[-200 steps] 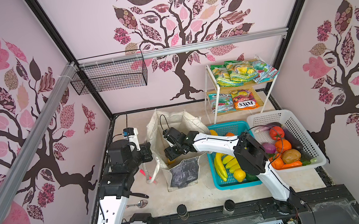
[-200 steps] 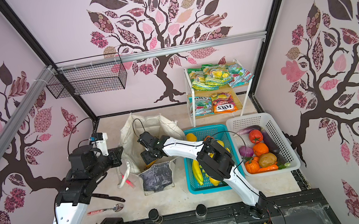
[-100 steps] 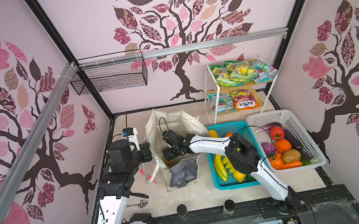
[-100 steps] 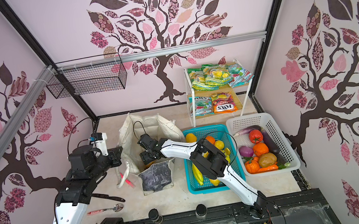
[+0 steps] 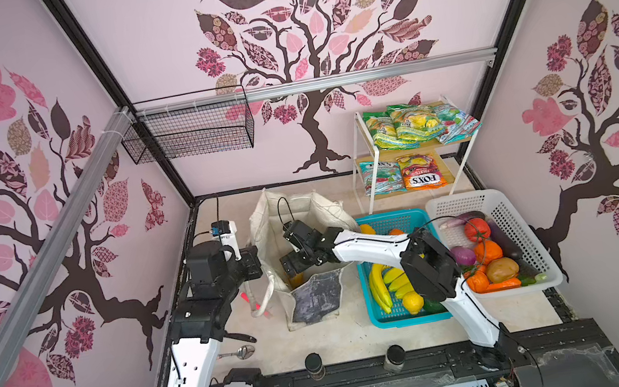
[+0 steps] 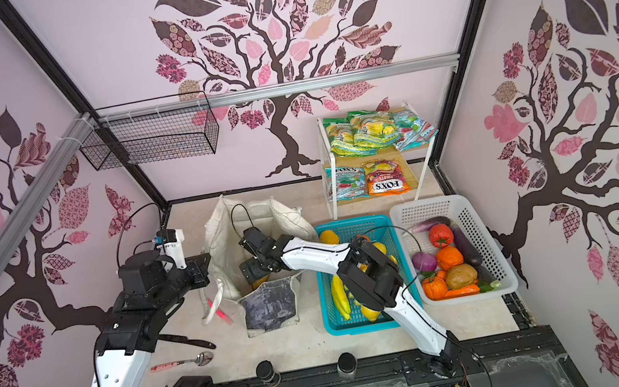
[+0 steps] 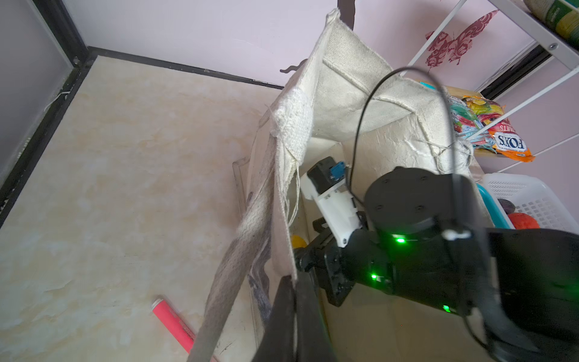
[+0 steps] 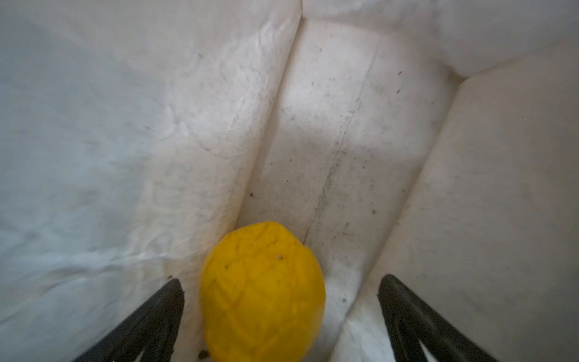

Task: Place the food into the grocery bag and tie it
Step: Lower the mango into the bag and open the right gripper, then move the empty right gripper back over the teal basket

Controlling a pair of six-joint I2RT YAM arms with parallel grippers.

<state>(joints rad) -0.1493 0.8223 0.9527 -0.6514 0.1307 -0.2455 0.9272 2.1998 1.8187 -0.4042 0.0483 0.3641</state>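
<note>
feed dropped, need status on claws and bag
Left claw shut on grocery bag rim. Right claw open inside bag, yellow fruit loose between its jaws. Nothing blocking.

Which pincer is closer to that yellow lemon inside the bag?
Right. The right pincer is open inside the bag, with the lemon between its fingers. The left pincer is outside, shut on the bag's rim.

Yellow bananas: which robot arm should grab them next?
Probably right. The right gripper is open and empty, with the teal plastic basket on its side. The left gripper is shut on the cream canvas bag.
</note>
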